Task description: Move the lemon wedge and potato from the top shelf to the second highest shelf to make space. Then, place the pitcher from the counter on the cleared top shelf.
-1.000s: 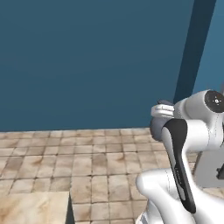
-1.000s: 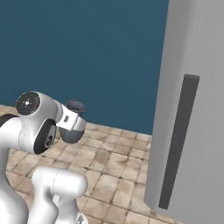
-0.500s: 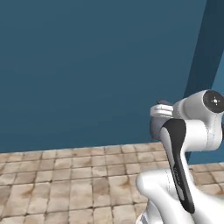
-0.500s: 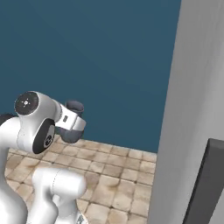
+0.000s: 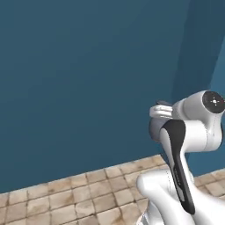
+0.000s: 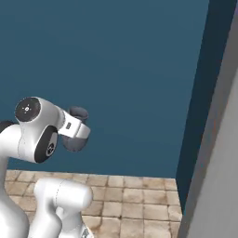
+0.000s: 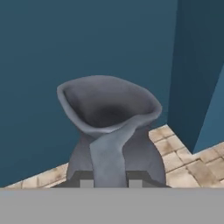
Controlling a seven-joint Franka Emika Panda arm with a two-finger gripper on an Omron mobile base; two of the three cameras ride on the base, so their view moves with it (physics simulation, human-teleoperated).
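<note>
Blue wall [image 5: 79, 79] takes up most of both base views, tan tiled floor [image 5: 66, 202] below it. A pale grey upright panel [image 6: 218, 158] runs along the right edge of the right base view, probably the fridge side or its door, can't confirm. White arm [image 5: 189, 132] is folded up close to the base in both base views.

Pitcher [image 7: 111, 131] sits right in front of the hand camera: flared rim, narrow neck, round belly, handle strap facing the lens. It is off the counter and carried in the air, with floor and wall behind it. In the base views a dark rounded bit beside the wrist may be part of it, not sure.

Risks, as judgement: grip is on the handle strap, so the pitcher could tilt or slip if the base turns hard or the arm swings fast. The flared rim could clip the grey panel or a shelf edge on approach. Shelves, lemon wedge and potato aren't checkable here, so the top shelf being cleared is unconfirmed.

Gripper [image 7: 111, 180]: jaws pulled in narrow, clamped on the pitcher's handle; finger tips [image 7: 86, 183] touch it at the bottom of the hand view.
</note>
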